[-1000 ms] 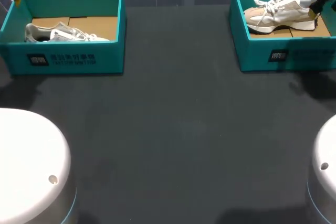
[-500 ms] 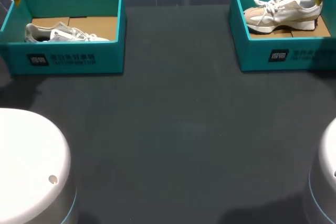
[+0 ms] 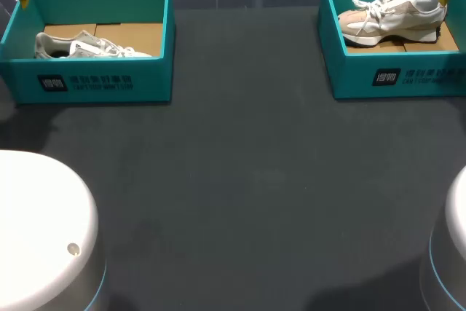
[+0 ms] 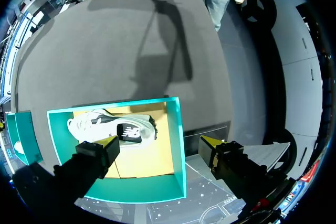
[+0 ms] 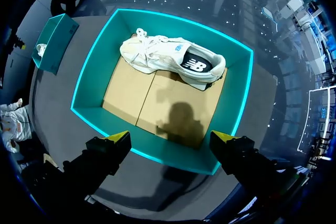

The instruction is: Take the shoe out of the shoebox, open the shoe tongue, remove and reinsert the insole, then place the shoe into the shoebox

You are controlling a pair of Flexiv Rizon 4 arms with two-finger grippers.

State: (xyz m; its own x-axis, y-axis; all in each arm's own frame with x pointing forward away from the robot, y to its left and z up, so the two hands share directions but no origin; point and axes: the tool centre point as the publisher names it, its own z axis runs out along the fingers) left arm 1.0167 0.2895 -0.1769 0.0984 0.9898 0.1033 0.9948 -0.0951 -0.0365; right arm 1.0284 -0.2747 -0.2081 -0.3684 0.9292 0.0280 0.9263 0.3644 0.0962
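Two open-topped boxes sit at the far corners of the dark grey table (image 3: 240, 180), well apart. The left teal cardboard shoebox (image 3: 95, 84) holds a grey-and-white sneaker (image 3: 87, 46) resting low on its brown cardboard floor (image 3: 138, 34). The right teal cardboard shoebox (image 3: 397, 78) holds a cream-and-white sneaker (image 3: 389, 16) with white laces. It stands on its sole in the far half of the box, toe toward the table's middle and heel toward the outer wall. Both shoes are inside their boxes, and I see nothing touching either one.

My left gripper (image 4: 159, 141) hangs above its box. From its wrist camera the claw is spread wide. One yellow-tipped finger is over the cardboard floor just beside the sneaker, and the other is out past the box's wall. Nothing is held between them. From overhead I only catch one yellow tip, at the box's far outer corner.

My right gripper (image 5: 170, 137) hangs above the other box, looking straight down into it. Its claw is also wide and holds nothing. Both yellow tips sit over the box wall nearest them, and the sneaker lies ahead of the fingers along the opposite wall. The gripper's shadow falls on the cardboard between the fingers and the shoe. In the overhead view one of its yellow tips shows just beside the sneaker's heel.
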